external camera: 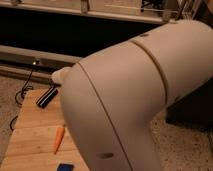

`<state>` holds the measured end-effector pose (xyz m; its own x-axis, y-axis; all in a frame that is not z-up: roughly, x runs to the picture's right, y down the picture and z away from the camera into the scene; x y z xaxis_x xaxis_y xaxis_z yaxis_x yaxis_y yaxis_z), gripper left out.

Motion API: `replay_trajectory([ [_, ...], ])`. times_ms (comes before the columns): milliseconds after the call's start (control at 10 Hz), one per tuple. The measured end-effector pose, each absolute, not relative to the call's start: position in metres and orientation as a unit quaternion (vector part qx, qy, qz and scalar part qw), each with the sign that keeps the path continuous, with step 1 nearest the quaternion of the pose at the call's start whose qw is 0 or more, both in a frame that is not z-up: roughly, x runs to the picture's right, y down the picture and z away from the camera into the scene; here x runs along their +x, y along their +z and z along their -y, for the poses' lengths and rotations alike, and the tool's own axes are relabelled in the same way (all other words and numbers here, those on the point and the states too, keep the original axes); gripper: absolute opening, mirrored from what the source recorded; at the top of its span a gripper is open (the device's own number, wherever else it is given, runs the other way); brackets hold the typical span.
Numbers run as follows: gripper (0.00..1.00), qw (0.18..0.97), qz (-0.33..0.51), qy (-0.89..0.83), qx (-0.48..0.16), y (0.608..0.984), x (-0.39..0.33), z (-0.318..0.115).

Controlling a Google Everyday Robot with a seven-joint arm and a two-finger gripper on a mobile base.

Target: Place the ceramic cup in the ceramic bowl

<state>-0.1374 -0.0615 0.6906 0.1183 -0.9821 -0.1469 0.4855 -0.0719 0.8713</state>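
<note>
A pale wooden table [30, 145] fills the lower left of the frame. A dark wall with a metal ledge [25, 52] runs across the top, and speckled floor [182, 145] shows at the lower right. The gripper is not visible: it is either behind the bulk of the arm or outside the frame; it is shut, but I cannot tell whether it is clamped on anything thin. The white arm [130, 100] sweeps from the upper right down to the bottom centre and covers most of the tabletop. A pale rounded nub [58, 75] pokes out at its left edge, and I cannot tell whether that belongs to the arm or is something else. Further left on the wood lie a black bar-shaped object [47, 96], an orange carrot-shaped piece [59, 139] and, at the bottom edge, a small blue item [65, 167]. A dark cable [24, 92] trails off the table's far left. Neither the ceramic cup nor the ceramic bowl shows; if they are on the table, the arm hides them. The main risk, as I judge it, is moving with no sight of them: the cup could catch the bowl's rim and tip, or the arm could knock the loose pieces off the edge.
</note>
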Motion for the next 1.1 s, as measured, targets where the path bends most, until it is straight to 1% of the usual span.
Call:
replay_trajectory([
  [200,0.0,0.622,0.292,-0.596,0.416,0.692,-0.131,0.048],
  [400,0.0,0.636,0.279,-0.615,0.374,0.71,-0.117,0.028],
  [600,0.0,0.65,0.253,-0.648,0.307,0.732,-0.099,0.01],
  [800,0.0,0.662,0.202,-0.688,0.22,0.75,-0.072,0.002],
  [1100,0.0,0.655,0.131,-0.737,0.1,0.756,-0.046,-0.004],
])
